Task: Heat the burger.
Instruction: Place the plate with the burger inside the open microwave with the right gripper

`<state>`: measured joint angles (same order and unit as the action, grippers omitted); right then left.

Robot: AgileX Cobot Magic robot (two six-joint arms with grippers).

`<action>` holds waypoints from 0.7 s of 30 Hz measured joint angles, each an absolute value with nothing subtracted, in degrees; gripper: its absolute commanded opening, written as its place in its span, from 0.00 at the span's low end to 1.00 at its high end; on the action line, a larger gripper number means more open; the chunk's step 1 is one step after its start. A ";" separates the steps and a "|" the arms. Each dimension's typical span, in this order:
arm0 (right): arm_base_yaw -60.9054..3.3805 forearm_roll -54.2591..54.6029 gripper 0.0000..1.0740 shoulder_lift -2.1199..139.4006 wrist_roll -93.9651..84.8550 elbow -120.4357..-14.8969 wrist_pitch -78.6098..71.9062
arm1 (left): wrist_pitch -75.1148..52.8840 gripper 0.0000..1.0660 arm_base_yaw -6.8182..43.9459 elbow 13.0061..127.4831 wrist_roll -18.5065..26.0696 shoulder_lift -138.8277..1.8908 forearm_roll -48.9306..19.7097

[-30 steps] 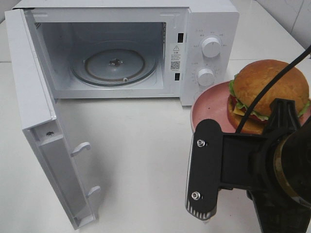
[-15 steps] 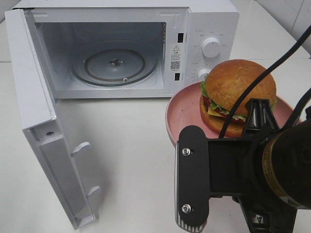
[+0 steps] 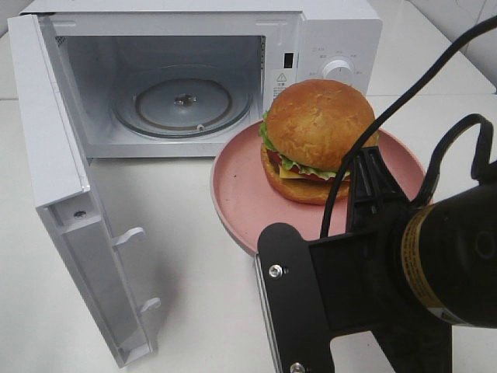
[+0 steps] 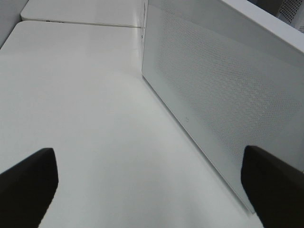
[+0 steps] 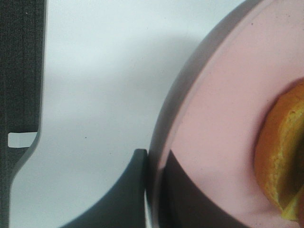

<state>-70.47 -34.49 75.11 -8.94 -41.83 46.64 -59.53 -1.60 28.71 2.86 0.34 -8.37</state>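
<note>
A plain white table (image 3: 202, 295), evenly lit, with pale tiles (image 3: 470, 23) beyond its far corner.

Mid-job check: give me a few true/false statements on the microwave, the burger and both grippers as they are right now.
1. The microwave door stands open. True.
2. The burger sits on the glass turntable. False: it sits on the pink plate, outside the microwave, in front of its opening.
3. The right gripper is shut on the pink plate's rim. True.
4. The left gripper grips the microwave door. False: it is open and holds nothing.
5. The glass turntable carries nothing. True.
</note>
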 measured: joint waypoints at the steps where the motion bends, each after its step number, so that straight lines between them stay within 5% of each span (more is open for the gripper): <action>1: -70.47 -34.55 0.00 75.11 -9.51 -41.83 46.24 | -59.53 0.96 -1.60 28.71 2.86 0.34 -8.37; 11: -70.19 -34.55 0.00 75.11 -14.21 -41.65 41.83 | -59.53 0.96 -1.60 28.71 2.86 0.34 -8.37; 21: -59.47 -31.80 0.00 75.11 -29.85 -41.54 33.17 | -59.53 0.96 -1.60 28.71 2.86 0.34 -8.37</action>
